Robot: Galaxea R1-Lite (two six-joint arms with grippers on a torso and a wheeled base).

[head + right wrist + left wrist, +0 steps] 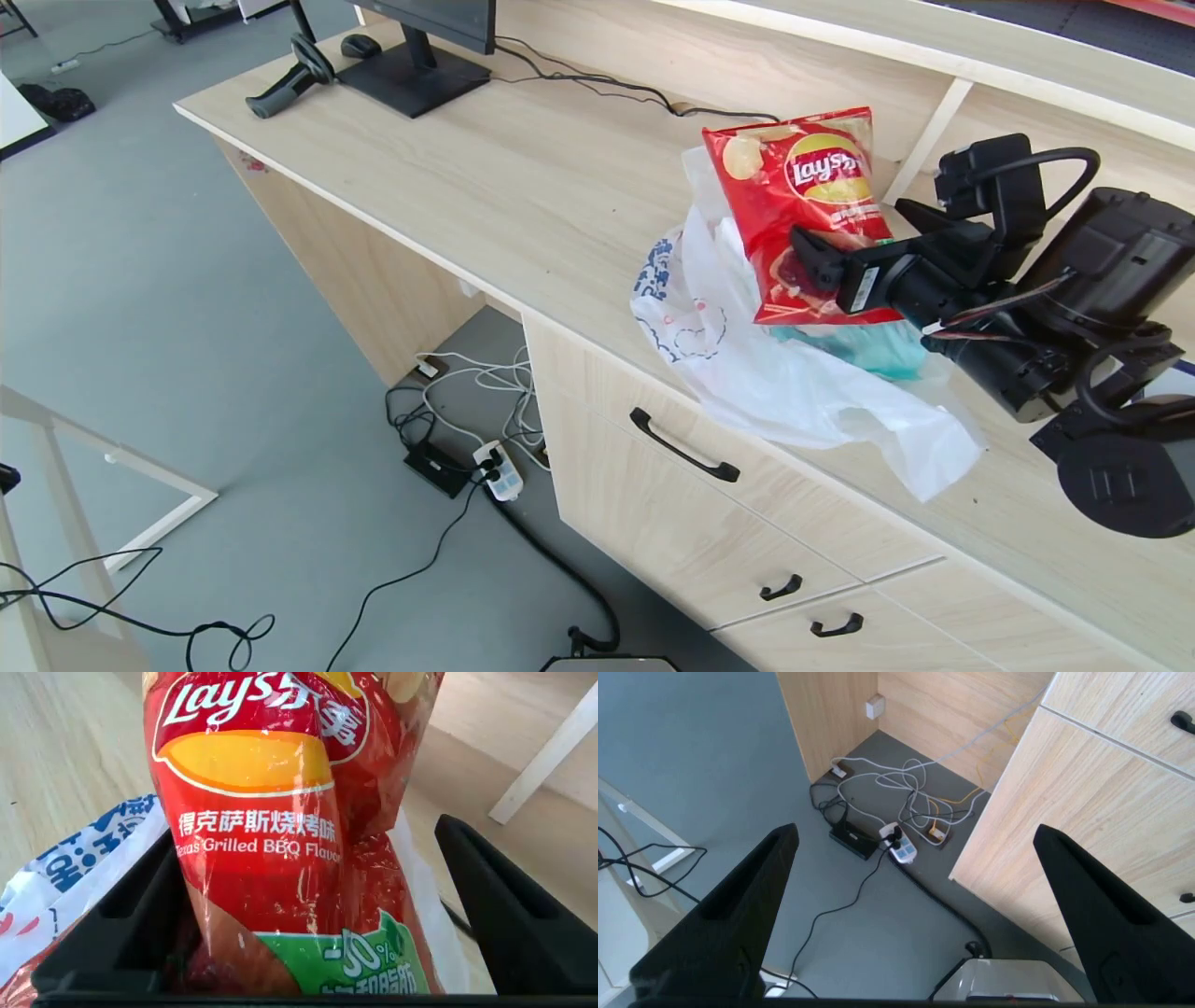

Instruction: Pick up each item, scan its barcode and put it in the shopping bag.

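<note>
A red bag of chips (805,201) stands upright on the white plastic shopping bag (784,383), which lies crumpled on the wooden counter (523,177). My right gripper (822,271) is open around the lower part of the chips bag (280,849). Something teal (873,345) lies in the shopping bag's mouth under the chips. The black handheld barcode scanner (285,79) lies at the counter's far left end. My left gripper (915,915) hangs open over the floor beside the counter, holding nothing.
A monitor base (411,79) and a mouse (359,45) stand near the scanner. Cables (607,84) run along the counter's back. Drawers (686,448) sit below the counter front. A power strip and wires (901,840) lie on the grey floor under the counter.
</note>
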